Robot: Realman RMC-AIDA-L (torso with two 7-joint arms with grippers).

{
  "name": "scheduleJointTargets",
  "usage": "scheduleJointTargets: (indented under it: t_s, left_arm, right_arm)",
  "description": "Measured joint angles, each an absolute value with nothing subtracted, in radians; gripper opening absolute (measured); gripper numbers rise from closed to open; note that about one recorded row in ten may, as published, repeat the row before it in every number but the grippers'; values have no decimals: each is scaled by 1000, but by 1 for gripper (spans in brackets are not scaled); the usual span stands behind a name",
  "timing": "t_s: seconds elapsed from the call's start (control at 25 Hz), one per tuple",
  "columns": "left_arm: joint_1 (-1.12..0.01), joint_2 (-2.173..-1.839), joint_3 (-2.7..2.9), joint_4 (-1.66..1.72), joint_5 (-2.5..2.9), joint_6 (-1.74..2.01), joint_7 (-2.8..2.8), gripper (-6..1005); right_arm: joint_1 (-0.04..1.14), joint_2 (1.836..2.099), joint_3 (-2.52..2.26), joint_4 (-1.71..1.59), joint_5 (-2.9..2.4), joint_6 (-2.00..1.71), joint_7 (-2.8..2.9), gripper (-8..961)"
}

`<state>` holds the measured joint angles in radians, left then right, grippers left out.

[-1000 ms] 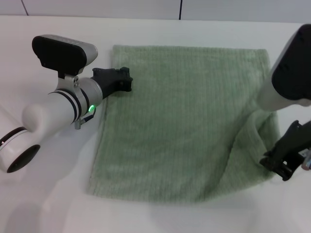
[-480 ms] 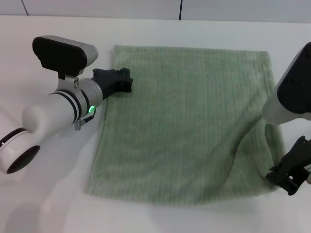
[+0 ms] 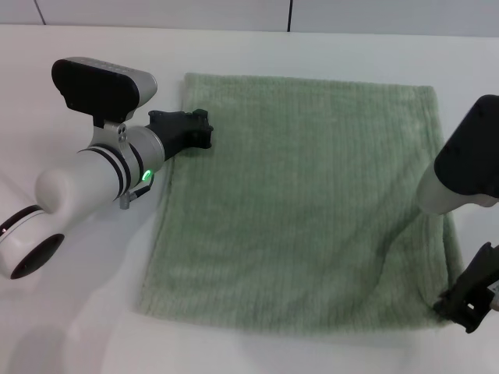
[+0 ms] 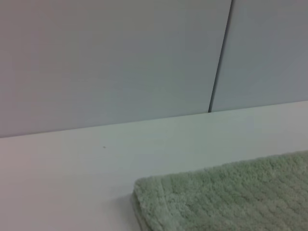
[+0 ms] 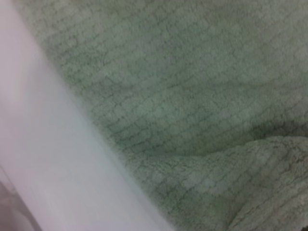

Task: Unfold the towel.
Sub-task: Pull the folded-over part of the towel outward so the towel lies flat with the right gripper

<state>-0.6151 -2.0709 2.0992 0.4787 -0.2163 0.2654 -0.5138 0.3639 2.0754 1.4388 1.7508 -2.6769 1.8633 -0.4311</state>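
The towel (image 3: 300,202) is a pale green ribbed cloth spread almost flat on the white table (image 3: 78,327); a shallow crease runs up from its near right corner. My right gripper (image 3: 468,302) sits at that near right corner, shut on the towel's edge. My left gripper (image 3: 185,130) lies low over the towel's left edge near the far left corner. The left wrist view shows that far corner of the towel (image 4: 226,197) flat on the table. In the right wrist view the towel (image 5: 183,96) fills most of the picture, with a raised fold close by.
The table's far edge meets a grey panelled wall (image 4: 120,62). My left arm (image 3: 86,183) stretches over the table left of the towel. The right arm's pale housing (image 3: 468,167) hangs above the towel's right edge.
My right gripper has drawn the towel's near right corner toward me and outward. The bunched fold there has flattened. The left arm has stayed still.
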Motion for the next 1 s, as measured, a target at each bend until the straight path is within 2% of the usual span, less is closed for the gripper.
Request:
scheduleJointTargets:
  t_s: [0.76,1.0]
  left_arm:
    - [-615,-2069,2095,488,-216,265,-514,-1]
    - [-614,-2069,2094,488,-216,265,-514,-1]
  right_arm:
    - [433,2075,1444,1624,-2686,1852,-456,66]
    - [442,2077,1439,1682,-2681,1856,-457,279]
